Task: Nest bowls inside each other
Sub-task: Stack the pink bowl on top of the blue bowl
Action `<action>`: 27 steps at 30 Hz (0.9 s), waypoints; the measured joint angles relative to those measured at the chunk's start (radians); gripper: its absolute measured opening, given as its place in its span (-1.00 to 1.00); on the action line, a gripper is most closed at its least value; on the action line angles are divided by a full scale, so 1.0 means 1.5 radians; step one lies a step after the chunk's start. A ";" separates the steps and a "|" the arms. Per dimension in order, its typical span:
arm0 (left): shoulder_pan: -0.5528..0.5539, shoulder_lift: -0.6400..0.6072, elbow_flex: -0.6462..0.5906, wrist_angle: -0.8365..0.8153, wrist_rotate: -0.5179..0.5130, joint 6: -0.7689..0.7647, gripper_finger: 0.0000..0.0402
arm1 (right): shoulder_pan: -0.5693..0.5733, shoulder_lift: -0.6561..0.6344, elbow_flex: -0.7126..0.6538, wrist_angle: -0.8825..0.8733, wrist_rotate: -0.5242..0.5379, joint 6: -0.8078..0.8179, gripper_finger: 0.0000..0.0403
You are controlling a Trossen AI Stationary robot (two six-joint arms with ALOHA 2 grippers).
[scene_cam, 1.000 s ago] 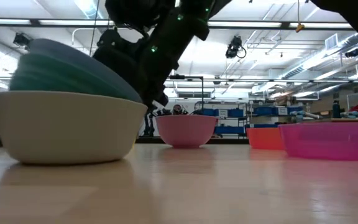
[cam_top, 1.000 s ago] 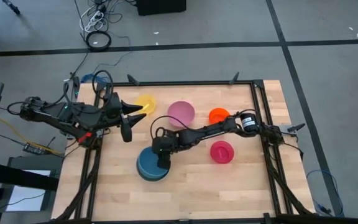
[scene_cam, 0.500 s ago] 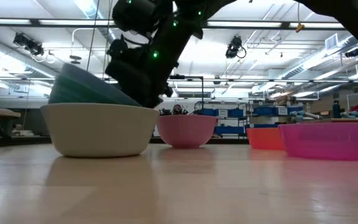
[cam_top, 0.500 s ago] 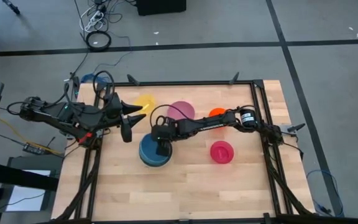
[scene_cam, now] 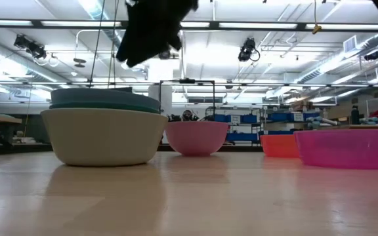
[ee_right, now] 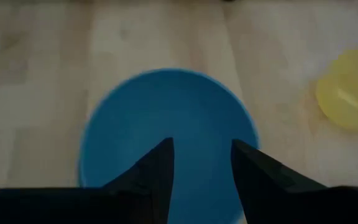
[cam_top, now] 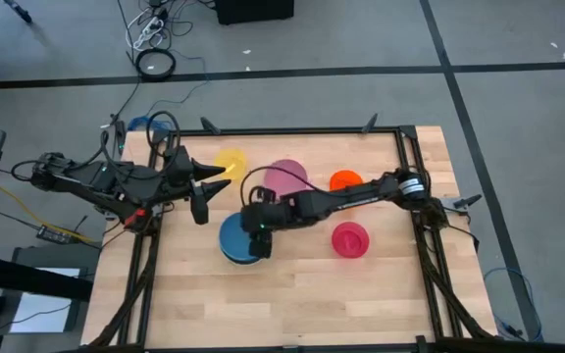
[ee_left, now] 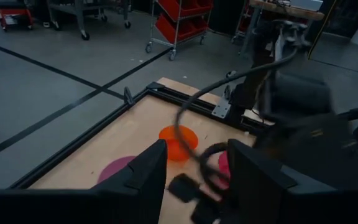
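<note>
A stack of bowls [cam_top: 235,240] stands left of the table's middle. In the low view a pale white bowl [scene_cam: 104,136] holds a teal bowl [scene_cam: 107,107] and a blue bowl [ee_right: 166,127], both lying level in it. My right gripper [cam_top: 256,242] [ee_right: 201,165] hangs open above the stack's right part, slanting down, and touches nothing. The yellow [cam_top: 230,163], pink [cam_top: 285,176], orange [cam_top: 344,181] and red bowls [cam_top: 349,240] stand singly on the table. My left gripper [cam_top: 209,188] waits open at the left edge, well above the table.
My right arm [cam_top: 361,194] reaches across the table from the right, over the pink and orange bowls. A black frame [cam_top: 400,167] runs along the table's edges. The near half of the wooden table [cam_top: 302,304] shows bare wood.
My right gripper has come away from the stack and risen well above it. The stack has slid toward the table's far edge. The blue and teal bowls, tilted in the white bowl before, now lie level in it.
</note>
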 joint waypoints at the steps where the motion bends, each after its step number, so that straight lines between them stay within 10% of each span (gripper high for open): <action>1: 0.000 0.000 0.000 0.000 0.000 -0.001 -0.12 | 0.005 -0.007 0.000 -0.007 0.025 -0.007 -0.29; 7: 0.000 0.000 0.000 -0.001 0.002 -0.003 -0.12 | -0.027 -0.026 0.001 -0.129 0.168 -0.002 -0.29; 18: 0.000 0.000 0.000 -0.013 0.004 -0.004 -0.12 | -0.169 -0.025 -0.071 -0.159 -0.103 0.063 -0.12; 27: 0.000 0.000 0.000 -0.021 0.004 -0.004 -0.12 | -0.183 -0.024 -0.133 -0.104 -0.147 0.053 -0.06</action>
